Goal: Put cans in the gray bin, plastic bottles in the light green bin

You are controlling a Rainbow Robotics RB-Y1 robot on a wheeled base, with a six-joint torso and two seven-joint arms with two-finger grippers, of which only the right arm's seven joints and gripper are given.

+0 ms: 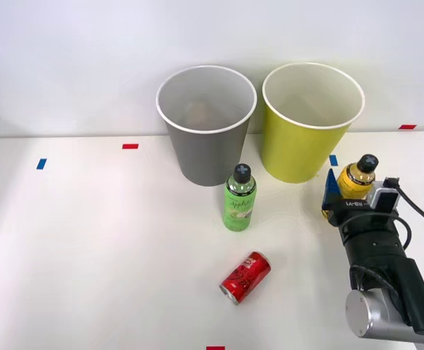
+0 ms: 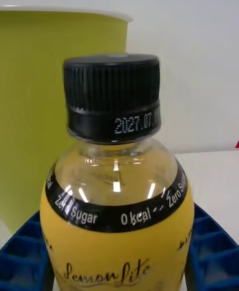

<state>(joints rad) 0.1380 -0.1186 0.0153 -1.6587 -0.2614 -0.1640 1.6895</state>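
Note:
My right gripper (image 1: 348, 195) is at the table's right side, closing on the yellow-orange plastic bottle (image 1: 358, 179), which stands upright with its black cap up. In the right wrist view the blue ribbed fingers (image 2: 22, 253) are on both sides of this bottle (image 2: 117, 206), and the light green bin (image 2: 35, 97) rises just behind it. The gray bin (image 1: 205, 157) and the light green bin (image 1: 296, 153) stand side by side at the back. A green plastic bottle (image 1: 239, 200) stands upright in front of the gray bin. The red can (image 1: 245, 277) lies on its side nearer the front.
Small tape marks dot the white table: three red (image 1: 130, 146), two blue (image 1: 333, 160). A white wall closes the back. The table's left half is open room.

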